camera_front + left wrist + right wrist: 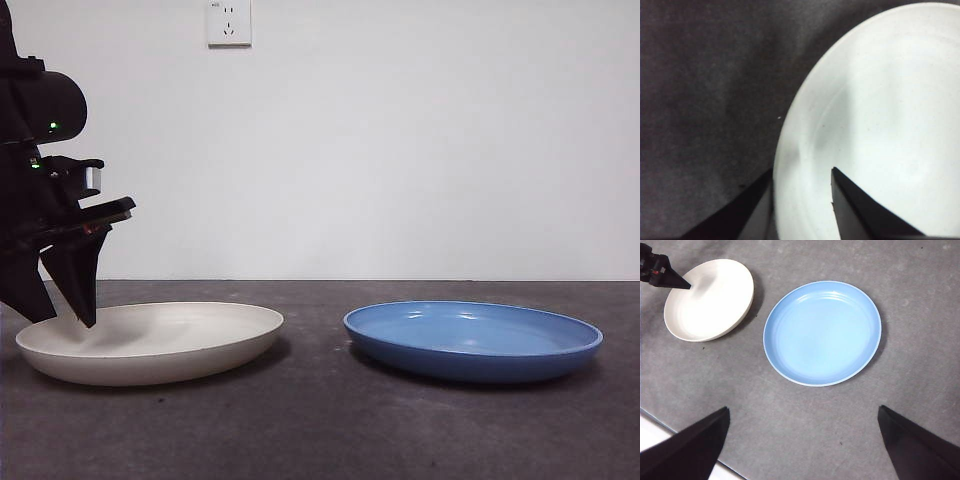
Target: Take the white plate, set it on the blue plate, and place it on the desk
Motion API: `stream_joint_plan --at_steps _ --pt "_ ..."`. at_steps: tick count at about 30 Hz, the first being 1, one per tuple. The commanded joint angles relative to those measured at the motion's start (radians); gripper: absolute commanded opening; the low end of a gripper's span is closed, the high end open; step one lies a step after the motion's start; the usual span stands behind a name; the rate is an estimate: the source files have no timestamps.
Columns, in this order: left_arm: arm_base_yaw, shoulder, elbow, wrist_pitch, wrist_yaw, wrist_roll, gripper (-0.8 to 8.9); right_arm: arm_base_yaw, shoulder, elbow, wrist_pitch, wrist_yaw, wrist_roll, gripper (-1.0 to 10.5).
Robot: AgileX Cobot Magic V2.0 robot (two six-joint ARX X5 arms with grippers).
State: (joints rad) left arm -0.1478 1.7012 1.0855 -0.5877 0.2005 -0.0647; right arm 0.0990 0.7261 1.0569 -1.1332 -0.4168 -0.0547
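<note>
The round, matte cream-white plate lies flat on the dark grey mottled desk, well apart from the glossy round blue plate. The left gripper, jaws spread, straddles its rim. The right gripper, jaws spread, hangs high above.

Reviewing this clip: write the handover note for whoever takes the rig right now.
Left gripper: open, jaws straddling the white plate's rim, one inside, one outside; not yet clamped.
Right gripper: open, waiting high above the desk.
Blue plate: on the desk, apart from the white one, nothing in it.
Done: approach only.
Left: grip, lift, place the white plate on the blue, then back on the desk.
</note>
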Motion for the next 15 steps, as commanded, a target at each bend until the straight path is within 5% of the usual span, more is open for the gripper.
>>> stream_joint_plan --at_steps 1,6,15 --pt "0.000 0.020 0.019 -0.006 -0.002 0.011 1.36 0.004 0.004 0.018 0.010 -0.002 0.002 4.7" --pt "0.000 0.020 0.019 -0.003 -0.002 0.011 0.09 0.004 0.004 0.018 0.010 -0.002 0.002 4.7" --pt "0.008 0.012 0.021 0.006 -0.002 0.001 0.10 0.004 0.004 0.018 0.010 -0.002 0.002 4.7"
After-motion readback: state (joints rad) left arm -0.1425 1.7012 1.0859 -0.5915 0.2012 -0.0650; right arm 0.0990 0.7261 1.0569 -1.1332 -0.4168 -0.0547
